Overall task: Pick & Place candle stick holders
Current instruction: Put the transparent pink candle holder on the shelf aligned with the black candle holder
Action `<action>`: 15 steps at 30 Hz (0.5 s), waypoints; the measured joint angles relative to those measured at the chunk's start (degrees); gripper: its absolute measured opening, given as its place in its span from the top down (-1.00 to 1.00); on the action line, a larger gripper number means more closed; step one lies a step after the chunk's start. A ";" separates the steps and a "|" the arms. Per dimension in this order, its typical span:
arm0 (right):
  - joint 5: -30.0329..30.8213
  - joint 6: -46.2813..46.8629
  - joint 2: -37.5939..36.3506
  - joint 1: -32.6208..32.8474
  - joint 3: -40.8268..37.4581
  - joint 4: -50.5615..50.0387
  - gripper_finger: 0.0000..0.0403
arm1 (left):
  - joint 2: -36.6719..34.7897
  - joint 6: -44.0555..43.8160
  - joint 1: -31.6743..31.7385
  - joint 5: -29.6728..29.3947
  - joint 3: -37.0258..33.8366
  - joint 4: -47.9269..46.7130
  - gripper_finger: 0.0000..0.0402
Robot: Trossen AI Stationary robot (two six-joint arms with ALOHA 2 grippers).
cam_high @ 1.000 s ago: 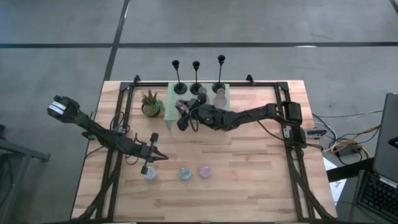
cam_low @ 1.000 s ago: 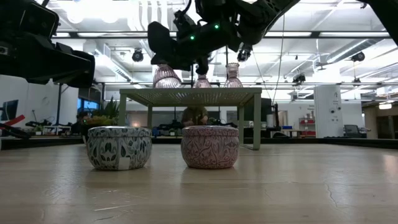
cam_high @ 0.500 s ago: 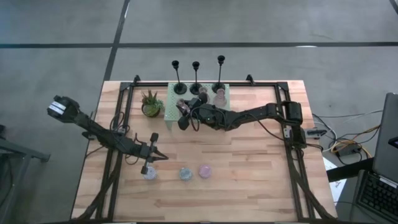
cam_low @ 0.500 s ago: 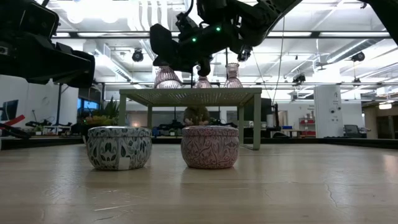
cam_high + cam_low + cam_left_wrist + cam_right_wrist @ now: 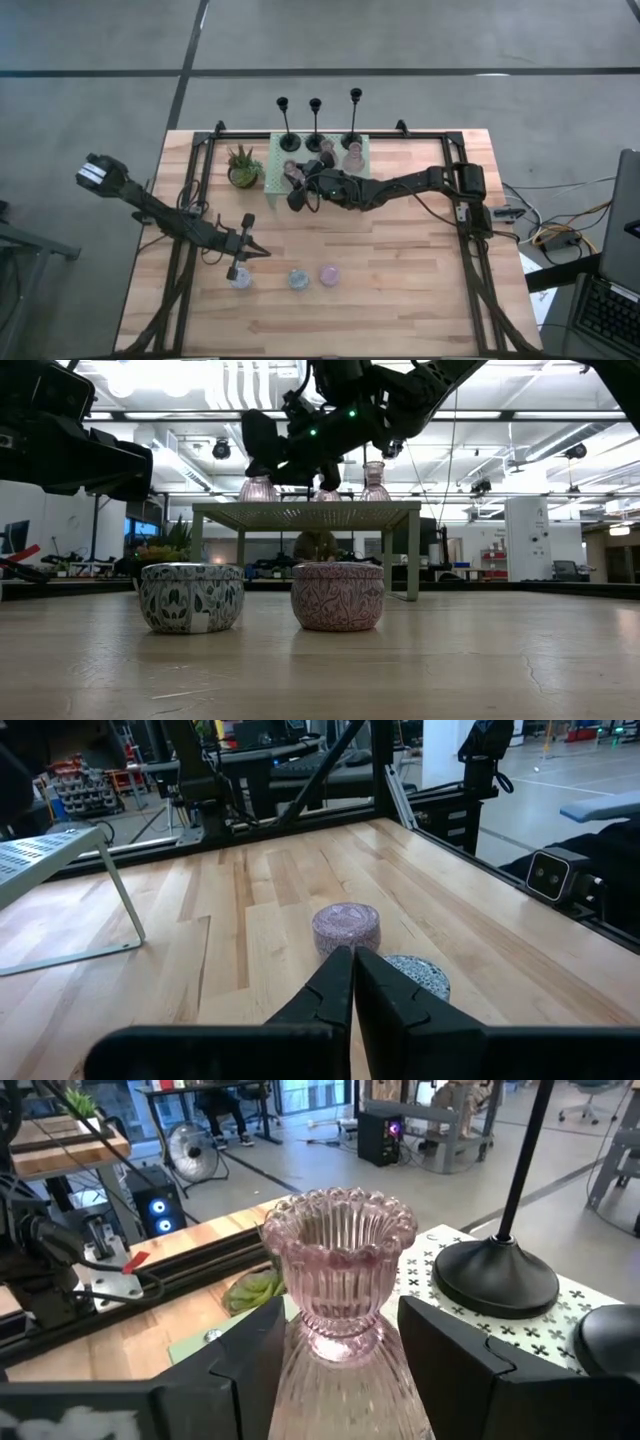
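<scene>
We are counting three black candlesticks [image 5: 288, 125], [image 5: 315, 124], [image 5: 354, 118] standing in a row along the far edge of the mint-green shelf [image 5: 276, 190], each upright on a round base. On the shelf top we are seeing pink ribbed glass holders: one [image 5: 353, 153] standing free near the right-hand candlestick, and one [image 5: 338, 1270] sitting between the right gripper's [image 5: 296, 183] fingers; the low view is showing three pink glass tops above the shelf. On the bare table near the front edge, three short round holders are sitting in a row: a pale one [image 5: 239, 279] beneath the left gripper [image 5: 243, 249], a blue patterned one [image 5: 298, 279] and a pink one [image 5: 330, 273]. One potted plant [image 5: 242, 166] is standing just left of the shelf.

We are finding the right gripper's fingers spread to either side of the pink ribbed holder, framing it closely; contact we cannot confirm. The left gripper's fingers [image 5: 335, 982] are pressed together, holding nothing
</scene>
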 joint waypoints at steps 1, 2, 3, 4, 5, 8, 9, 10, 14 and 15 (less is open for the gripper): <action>0.04 -0.07 0.00 0.00 -0.02 0.08 0.05 | 0.00 0.02 0.00 0.00 0.00 0.00 0.91; 0.08 -0.19 0.00 0.04 -0.02 0.10 0.05 | 0.00 0.02 0.00 -0.02 0.00 -0.02 0.92; 0.11 -0.26 0.00 0.04 0.01 0.11 0.06 | 0.00 0.00 0.00 -0.02 0.00 0.00 0.92; 0.12 -0.42 0.00 0.06 0.15 0.05 0.06 | 0.00 0.00 0.00 -0.02 0.00 -0.02 0.92; 0.12 -0.55 0.00 0.09 0.40 0.15 0.07 | 0.00 0.02 -0.01 -0.01 0.00 -0.01 0.92; 0.13 -0.68 0.00 0.09 0.81 0.91 0.07 | 0.00 0.02 0.00 0.00 0.00 -0.02 0.91; 0.15 -0.72 0.00 0.09 0.89 0.90 0.07 | 0.00 0.02 -0.01 -0.01 0.00 -0.01 0.91; 0.15 -0.91 0.00 0.09 1.01 0.78 0.07 | 0.00 0.00 0.00 -0.02 0.00 0.00 0.91; 0.31 -2.74 -0.11 0.52 1.36 0.86 0.06 | 0.00 0.01 0.00 -0.01 0.00 0.00 0.92; 0.36 -3.41 -0.20 0.64 1.36 0.83 0.06 | 0.00 0.01 0.00 -0.01 0.00 -0.02 0.92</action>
